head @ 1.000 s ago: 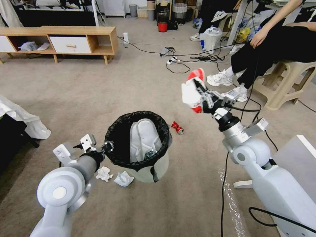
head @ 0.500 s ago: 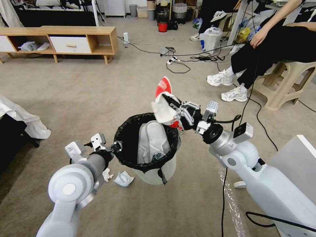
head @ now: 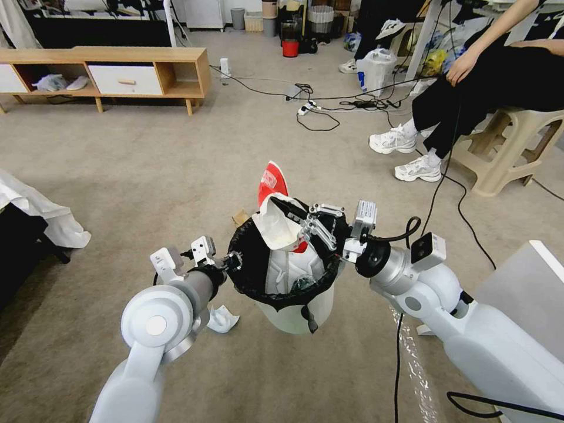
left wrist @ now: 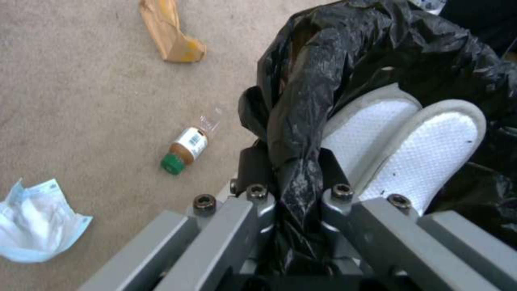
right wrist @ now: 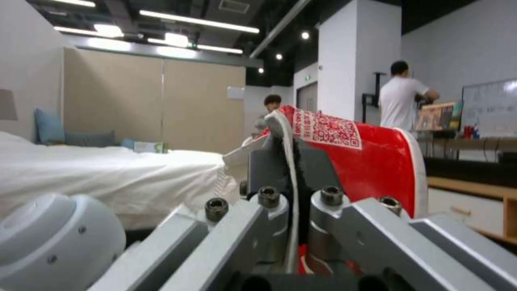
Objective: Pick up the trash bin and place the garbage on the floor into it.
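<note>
My right gripper [head: 302, 226] holds the red-and-white wrapper [head: 276, 217] directly above the open mouth of the trash bin [head: 294, 305], fingers pinched tight on the wrapper's white edge. In the right wrist view the same edge runs between my closed fingers [right wrist: 269, 161], and the red face with its printed code patch stands up beyond them. The wrapper tilts upward, its red tip rising clear of the bin's far rim while its white lower part hangs over the black liner.

My left gripper [head: 232, 259] is clamped on the bin's near-left rim. The left wrist view shows the crinkled black bag [left wrist: 301, 133] bunched between my closed fingers [left wrist: 253, 169], with two white insoles [left wrist: 409, 149] standing upright inside the bin just past them.

My right arm reaches in from the right, forearm angled across toward the bin, wrist well above the rim. My left arm comes up from the lower left, elbow bent, forearm pointing at the rim.

On the floor [head: 147, 176], a pale blue face mask [head: 222, 318] lies just beside the bin's base under my left forearm; the left wrist view shows it [left wrist: 38, 222] near a small bottle with a green cap [left wrist: 185, 150] and a torn brown cardboard piece [left wrist: 169, 32]. The cardboard [head: 239, 217] also peeks out just beyond the bin's far-left rim.
</note>
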Tool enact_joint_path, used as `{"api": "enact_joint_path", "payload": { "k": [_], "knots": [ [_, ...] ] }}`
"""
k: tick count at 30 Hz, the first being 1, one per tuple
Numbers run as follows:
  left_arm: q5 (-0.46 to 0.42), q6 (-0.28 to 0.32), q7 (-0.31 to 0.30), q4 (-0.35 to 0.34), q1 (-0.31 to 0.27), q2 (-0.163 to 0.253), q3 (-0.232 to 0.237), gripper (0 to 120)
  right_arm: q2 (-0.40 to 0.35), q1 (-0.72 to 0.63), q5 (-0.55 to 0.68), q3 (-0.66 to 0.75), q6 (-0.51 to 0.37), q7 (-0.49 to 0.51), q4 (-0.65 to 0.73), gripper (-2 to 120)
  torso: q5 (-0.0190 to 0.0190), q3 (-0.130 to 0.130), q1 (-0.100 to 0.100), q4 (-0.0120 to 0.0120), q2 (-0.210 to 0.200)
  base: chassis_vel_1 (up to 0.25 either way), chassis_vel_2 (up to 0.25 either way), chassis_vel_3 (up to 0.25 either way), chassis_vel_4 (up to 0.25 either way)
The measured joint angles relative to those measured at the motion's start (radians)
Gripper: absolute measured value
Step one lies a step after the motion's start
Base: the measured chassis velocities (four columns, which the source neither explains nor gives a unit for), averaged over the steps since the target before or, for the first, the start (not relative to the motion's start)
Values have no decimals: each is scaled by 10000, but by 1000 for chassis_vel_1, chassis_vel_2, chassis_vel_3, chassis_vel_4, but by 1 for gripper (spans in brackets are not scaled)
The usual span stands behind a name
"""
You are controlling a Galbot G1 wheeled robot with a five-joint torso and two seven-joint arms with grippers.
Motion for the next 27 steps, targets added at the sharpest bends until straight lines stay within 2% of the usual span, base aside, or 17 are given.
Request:
{"api": "enact_joint_path", "payload": {
  "k": [14, 24, 27],
  "knots": [
    [138, -16, 213, -231, 181, 110, -283, 4, 248, 13, -126, -1030, 55, 191, -1248, 0, -1, 0, 0, 2, 0, 0, 0, 0, 0],
    [187, -23, 260, -312, 245, 124, -371, 4, 342, -52, -212, -1080, 93, 462, -1427, 0, -1, 0, 0, 1, 0, 0, 0, 0, 0],
    [223, -27, 272, -320, 263, 111, -372, 4, 386, -87, -277, -1038, 99, 566, -1426, 5, -1, 0, 0, 0, 0, 0, 0, 0, 0]
  ]
}}
